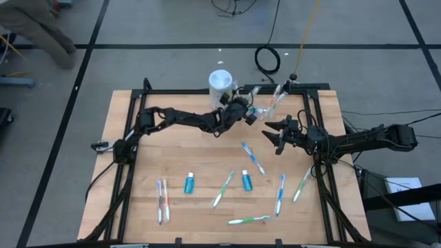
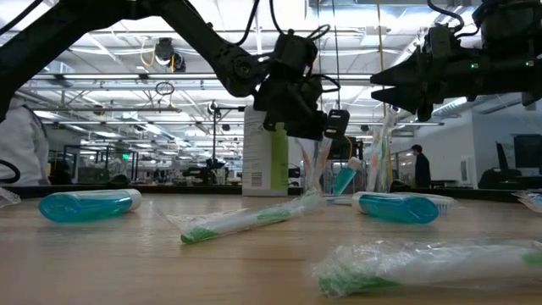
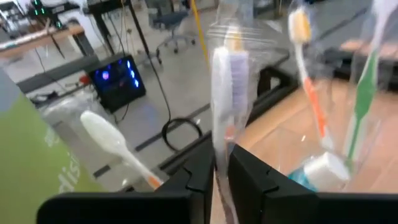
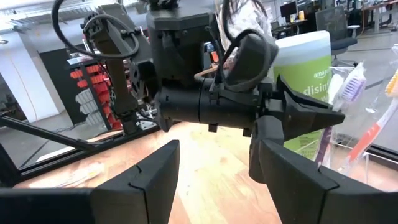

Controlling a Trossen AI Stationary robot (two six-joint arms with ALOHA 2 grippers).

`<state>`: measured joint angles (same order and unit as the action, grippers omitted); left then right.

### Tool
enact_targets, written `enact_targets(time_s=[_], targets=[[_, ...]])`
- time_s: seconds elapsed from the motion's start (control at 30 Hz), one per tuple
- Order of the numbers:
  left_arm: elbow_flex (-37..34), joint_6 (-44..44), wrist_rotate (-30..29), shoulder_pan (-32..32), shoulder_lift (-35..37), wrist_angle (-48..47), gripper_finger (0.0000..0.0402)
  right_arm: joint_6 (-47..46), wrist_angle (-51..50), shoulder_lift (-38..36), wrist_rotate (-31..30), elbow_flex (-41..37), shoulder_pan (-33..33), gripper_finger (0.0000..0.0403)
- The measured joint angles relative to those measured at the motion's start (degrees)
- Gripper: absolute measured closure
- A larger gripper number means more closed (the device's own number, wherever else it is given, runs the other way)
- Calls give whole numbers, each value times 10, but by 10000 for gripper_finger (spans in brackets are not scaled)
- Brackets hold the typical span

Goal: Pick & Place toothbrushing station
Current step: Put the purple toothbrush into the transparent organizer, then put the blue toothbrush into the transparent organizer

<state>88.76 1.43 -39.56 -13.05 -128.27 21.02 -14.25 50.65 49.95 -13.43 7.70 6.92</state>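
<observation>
The toothbrushing station [image 1: 272,102] is a clear holder at the table's far edge, right of centre. It holds an orange toothbrush [image 3: 309,93], a green toothbrush [image 3: 364,87] and a small tube [image 3: 323,169]. My left gripper [image 1: 252,116] is just left of the holder, shut on a plastic-wrapped toothbrush [image 3: 229,74] with purple bristles. My right gripper [image 1: 274,134] hangs open and empty above the table, just near of the holder, facing the left gripper [image 4: 323,115]. My left gripper pinches the wrapped toothbrush's handle [image 3: 219,146] between its two fingers, below the head. The fingers lie across the brush. The brush stands about upright with its head [image 4: 348,81] above the fingers, and its wrapped lower part [image 2: 315,169] hangs below them.
A white wipes canister [image 1: 220,81] stands at the far edge, left of the holder. Several wrapped toothbrushes [image 1: 222,189] and two teal tubes [image 1: 189,182] lie spread over the near half of the wooden table. A black frame [image 1: 207,91] runs around the table.
</observation>
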Motion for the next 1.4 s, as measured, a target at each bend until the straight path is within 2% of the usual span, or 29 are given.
enact_targets(time_s=[0.27,0.43,0.7,0.8,1.13,1.27,1.4], targets=[[93,7,0,6,0,-182,263,0,-4,0,0,0,0,190],[178,30,0,15,0,-320,213,-1,-8,0,0,0,0,190],[309,59,1,16,6,-555,193,-30,-32,0,1,0,0,190],[334,44,13,15,28,-604,192,-33,-48,0,2,0,-1,190],[299,32,146,-13,161,-667,192,-77,-109,0,15,0,-48,190],[227,39,160,-25,223,-668,192,-83,-115,4,47,0,-90,190],[100,53,161,-28,308,-614,192,-114,-119,22,27,-1,-135,190]])
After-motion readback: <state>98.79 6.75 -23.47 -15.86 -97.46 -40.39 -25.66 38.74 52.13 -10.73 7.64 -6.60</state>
